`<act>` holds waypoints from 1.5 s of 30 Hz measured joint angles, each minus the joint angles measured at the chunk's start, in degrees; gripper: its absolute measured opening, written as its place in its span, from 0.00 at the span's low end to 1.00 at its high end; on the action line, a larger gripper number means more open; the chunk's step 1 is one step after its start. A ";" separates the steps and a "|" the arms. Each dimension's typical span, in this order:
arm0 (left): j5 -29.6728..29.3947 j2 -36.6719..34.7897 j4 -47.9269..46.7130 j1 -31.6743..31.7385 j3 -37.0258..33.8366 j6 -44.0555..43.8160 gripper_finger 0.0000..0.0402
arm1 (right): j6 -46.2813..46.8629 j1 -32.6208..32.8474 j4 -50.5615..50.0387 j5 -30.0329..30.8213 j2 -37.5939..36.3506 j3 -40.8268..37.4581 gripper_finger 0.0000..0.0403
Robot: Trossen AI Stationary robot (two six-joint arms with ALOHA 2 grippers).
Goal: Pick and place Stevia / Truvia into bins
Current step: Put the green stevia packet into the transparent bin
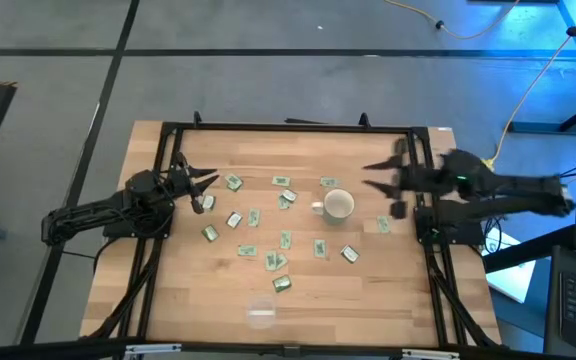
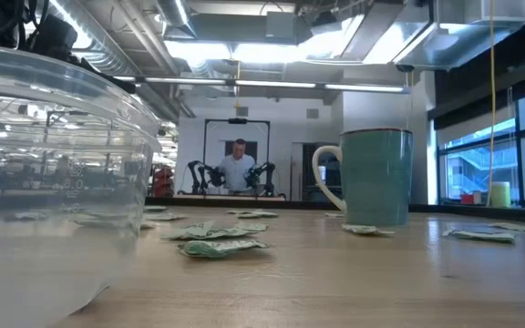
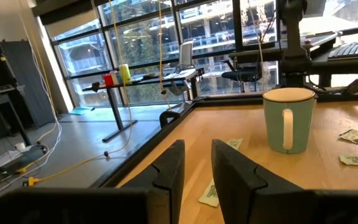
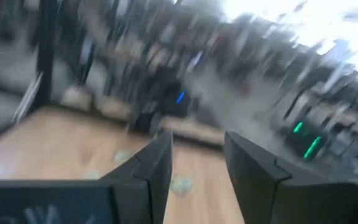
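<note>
step: reach for a sachet | right hand part open, empty, high near mug | left hand narrow, empty, waits | sachets scattered mid-surface | dish at near edge | tip: drop straight over 1 lone sachet, close low

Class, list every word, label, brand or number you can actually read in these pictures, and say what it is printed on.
None can be read.
Sachets: green and white print, too small to read.
Clear dish: faint raised marks on its wall, not legible.
Mug: plain, no lettering.
</note>
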 joint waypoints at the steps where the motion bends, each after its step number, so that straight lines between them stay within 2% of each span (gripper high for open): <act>1: 0.01 0.00 0.00 -0.01 -0.01 0.00 0.19 | -0.95 0.81 -2.54 0.01 4.58 3.63 0.37; 6: 0.00 0.00 0.00 0.01 0.00 0.02 0.19 | -2.20 5.35 -19.00 0.02 24.74 21.40 0.37; 9: 0.02 0.00 -0.02 0.00 -0.01 -0.02 0.19 | -0.83 8.45 -27.06 0.08 34.92 29.41 0.37; 13: 0.00 0.00 -0.04 -0.01 0.00 0.02 0.19 | -0.75 12.23 -31.85 0.15 46.07 36.78 0.37; 18: 0.02 0.00 -0.11 0.00 -0.01 -0.02 0.19 | -2.52 15.30 -34.03 0.19 56.85 41.88 0.37; 29: 0.02 0.00 -0.46 -0.01 -0.01 -1.92 0.19 | -0.68 20.22 -26.27 -0.03 72.20 44.60 0.37; 37: 0.02 0.00 -0.46 0.02 0.00 -1.99 0.19 | 4.47 21.12 -20.69 -0.22 77.77 44.61 0.37; 45: 0.04 0.02 -0.87 0.02 0.00 -2.01 0.19 | 7.02 21.14 -20.98 -0.27 82.49 44.58 0.37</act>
